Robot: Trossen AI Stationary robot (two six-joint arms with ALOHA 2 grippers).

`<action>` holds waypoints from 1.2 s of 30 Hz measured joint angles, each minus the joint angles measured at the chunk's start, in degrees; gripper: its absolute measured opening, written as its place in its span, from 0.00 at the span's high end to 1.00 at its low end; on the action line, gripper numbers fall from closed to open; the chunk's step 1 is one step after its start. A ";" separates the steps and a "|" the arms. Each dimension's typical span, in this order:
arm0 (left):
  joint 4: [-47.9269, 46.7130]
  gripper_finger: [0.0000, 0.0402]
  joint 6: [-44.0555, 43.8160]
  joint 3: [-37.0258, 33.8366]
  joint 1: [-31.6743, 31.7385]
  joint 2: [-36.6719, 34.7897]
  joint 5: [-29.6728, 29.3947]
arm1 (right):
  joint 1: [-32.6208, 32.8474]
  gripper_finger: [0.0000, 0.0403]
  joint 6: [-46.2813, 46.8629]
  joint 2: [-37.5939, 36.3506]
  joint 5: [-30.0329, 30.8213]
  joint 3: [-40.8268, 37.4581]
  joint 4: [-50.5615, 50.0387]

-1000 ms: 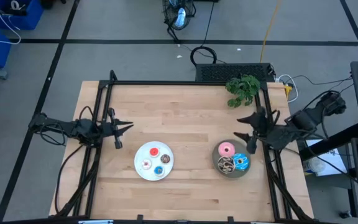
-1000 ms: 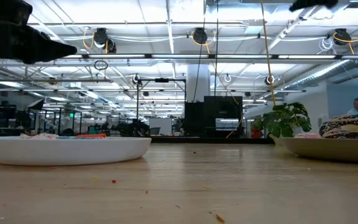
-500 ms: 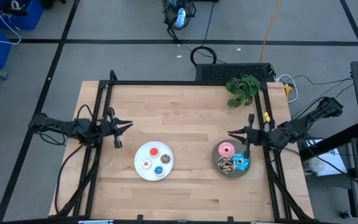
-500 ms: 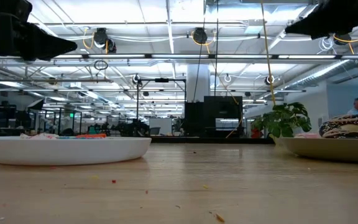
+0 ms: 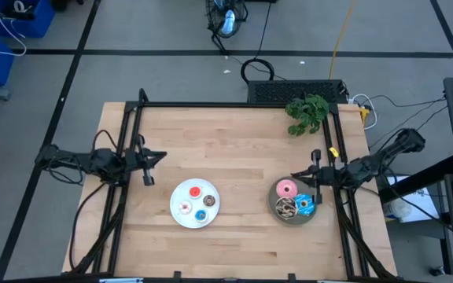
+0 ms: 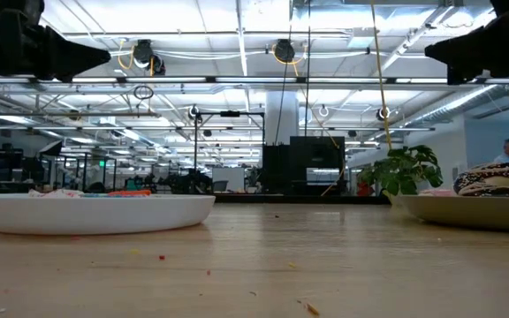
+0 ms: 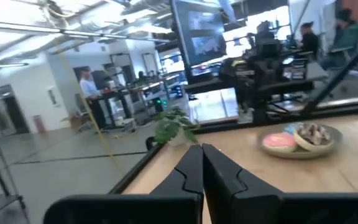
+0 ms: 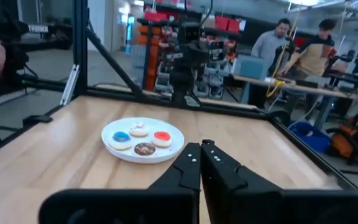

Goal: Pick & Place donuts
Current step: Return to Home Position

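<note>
I read the right gripper (image 5: pixel 295 174) as fully closed: in its wrist view the two dark fingers (image 8: pixel 188 163) meet along their length with nothing between them. It hangs above the right side of the light wooden table (image 5: pixel 226 149), just beside the far edge of the grey round plate (image 5: pixel 293 221), and the low view shows it held high over the tabletop.

The left gripper (image 5: pixel 162 154) is closed as well. Its fingers (image 7: pixel 190 171) press together and hold nothing. It sits raised near the table's left edge, apart from the white round plate (image 5: pixel 178 196).

The grey round plate carries the three larger toy rings:
- the pink-iced donut (image 5: pixel 286 189), on the side nearest the right gripper;
- the chocolate donut with white stripes, touching it;
- the blue-iced donut (image 5: pixel 305 206), beside the chocolate one.

The white round plate carries the four tiny rings:
- the red donut (image 5: pixel 195 191);
- the pink-white donut (image 5: pixel 185 208);
- the brown donut (image 5: pixel 210 200);
- the blue donut (image 5: pixel 201 216).

The two plates stand well apart on the near half of the table. A leafy green plant (image 5: pixel 307 112) sits at the far right corner.
</note>
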 joint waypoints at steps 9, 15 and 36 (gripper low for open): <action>1.25 0.98 0.09 0.01 2.02 -0.11 8.10 | 0.00 1.00 -2.72 -8.67 0.04 -6.23 4.37; -0.03 0.99 -0.90 0.00 2.94 -0.10 10.42 | 0.00 1.00 -1.68 -12.94 0.07 -7.58 1.30; -4.62 0.99 -3.51 -0.02 11.79 -0.11 19.69 | -22.02 1.00 1.70 -14.65 -19.37 -7.80 -2.94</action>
